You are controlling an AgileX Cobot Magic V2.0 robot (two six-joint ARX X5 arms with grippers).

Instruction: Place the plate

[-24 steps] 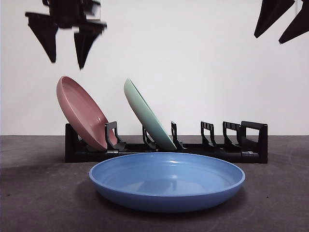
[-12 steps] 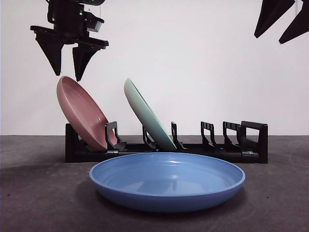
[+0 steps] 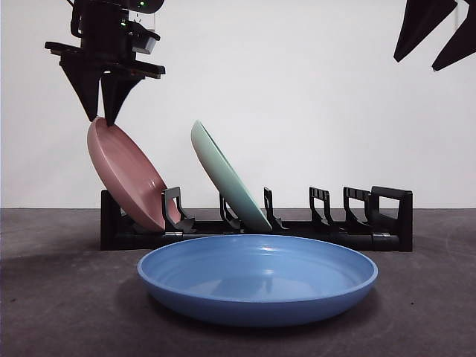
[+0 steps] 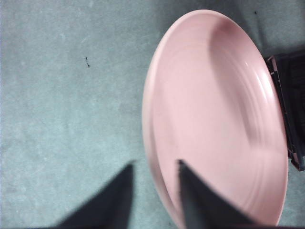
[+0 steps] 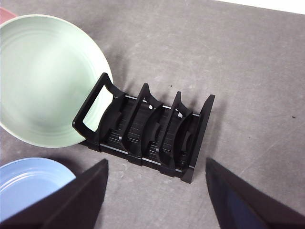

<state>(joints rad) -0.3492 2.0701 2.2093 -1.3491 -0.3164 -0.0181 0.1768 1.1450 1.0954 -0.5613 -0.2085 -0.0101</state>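
A pink plate (image 3: 126, 175) leans in the first slot at the left end of the black rack (image 3: 357, 227). A green plate (image 3: 227, 178) leans in the third slot. A blue plate (image 3: 256, 279) lies flat on the table in front of the rack. My left gripper (image 3: 103, 119) is at the pink plate's top edge. In the left wrist view the left gripper (image 4: 155, 163) has its jaws narrowly apart on either side of the pink plate's (image 4: 219, 119) rim. My right gripper (image 3: 435, 44) hangs open and empty, high at the right.
The right wrist view shows the rack's (image 5: 147, 133) several free slots, the green plate (image 5: 43, 76) and part of the blue plate (image 5: 28, 179) under the open right gripper (image 5: 156, 161). Dark table lies around the rack.
My left gripper has come down to the pink plate's top edge and its jaws have narrowed. The plates and the right arm have not moved.
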